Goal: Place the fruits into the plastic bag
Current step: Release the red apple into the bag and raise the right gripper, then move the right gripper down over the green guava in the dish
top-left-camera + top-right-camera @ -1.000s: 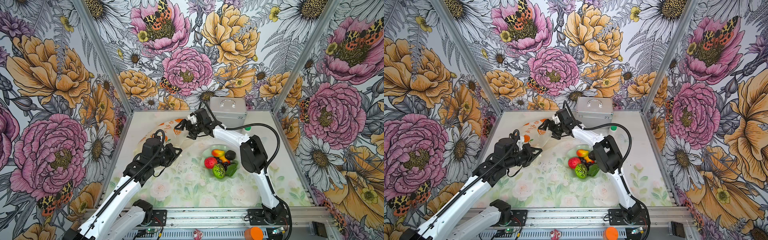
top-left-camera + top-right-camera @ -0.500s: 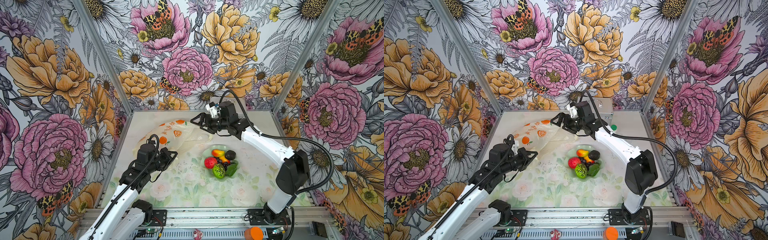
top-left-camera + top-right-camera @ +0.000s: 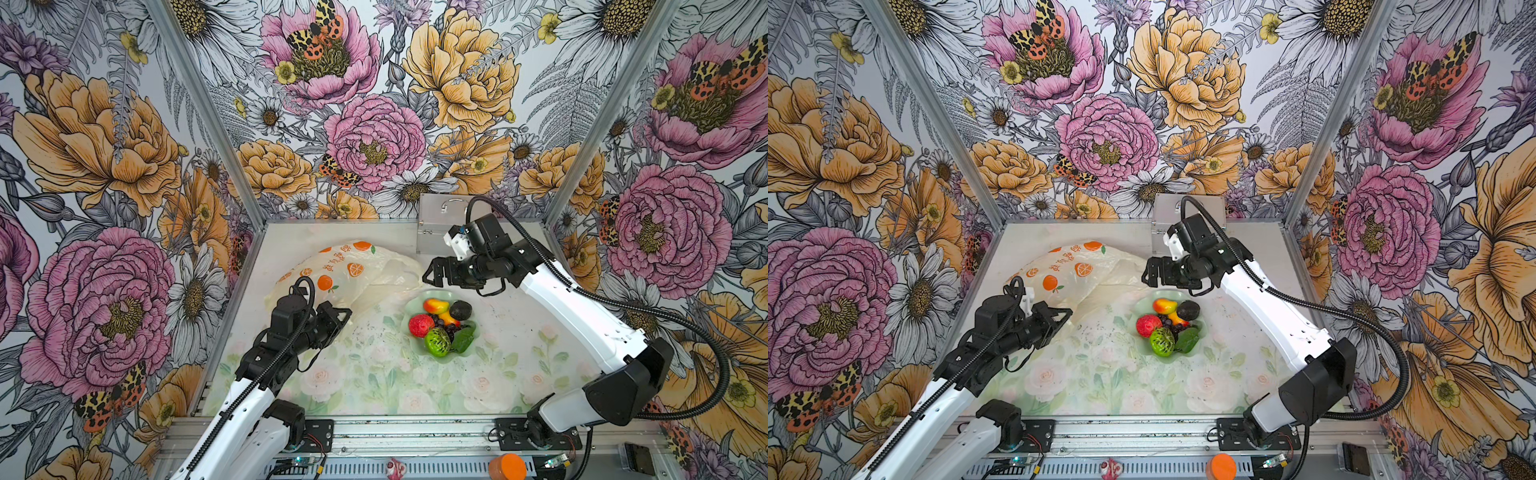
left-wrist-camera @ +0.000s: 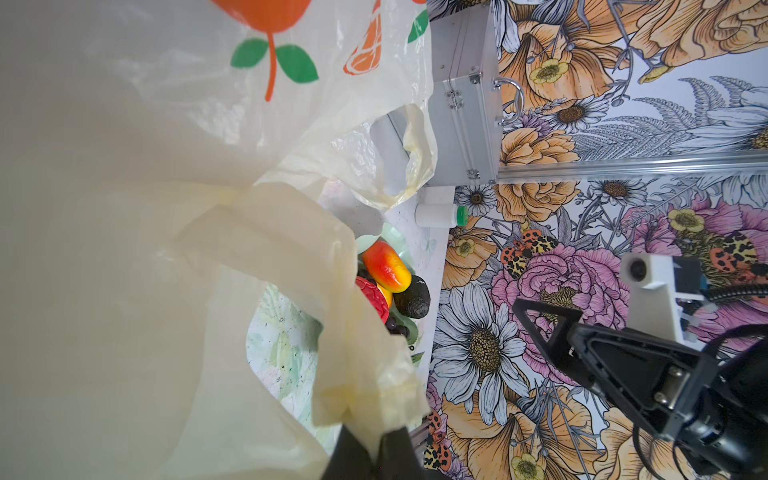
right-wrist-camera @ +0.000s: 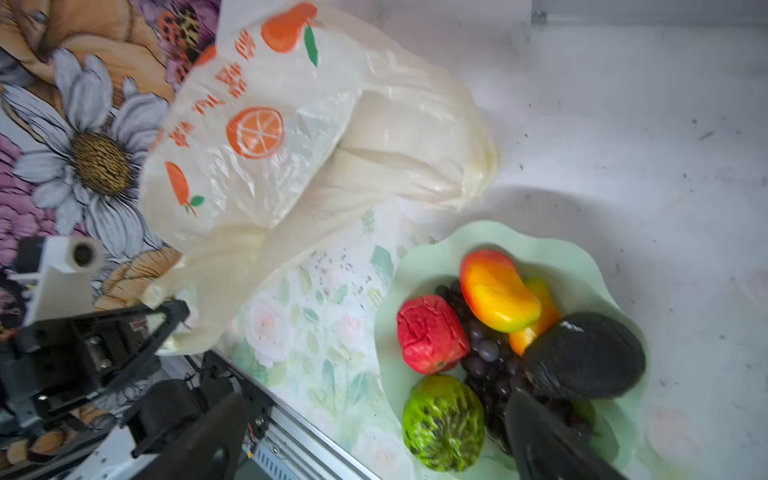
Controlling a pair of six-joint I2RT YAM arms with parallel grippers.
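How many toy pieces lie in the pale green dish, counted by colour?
Red: 1, the red fruit
Yellow-orange: 2, the mango and a second piece, partly hidden under it
Green: 2, the kiwi and the leaf
Dark: 1, the avocado
Purple: 1, the grape bunch
Total: 7

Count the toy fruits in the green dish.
6 visible in a top view, all in the dish: mango at the back, avocado to its right, a yellow-orange piece beneath the mango, red fruit on the left, green kiwi in front, grapes in the middle. More may hide underneath.
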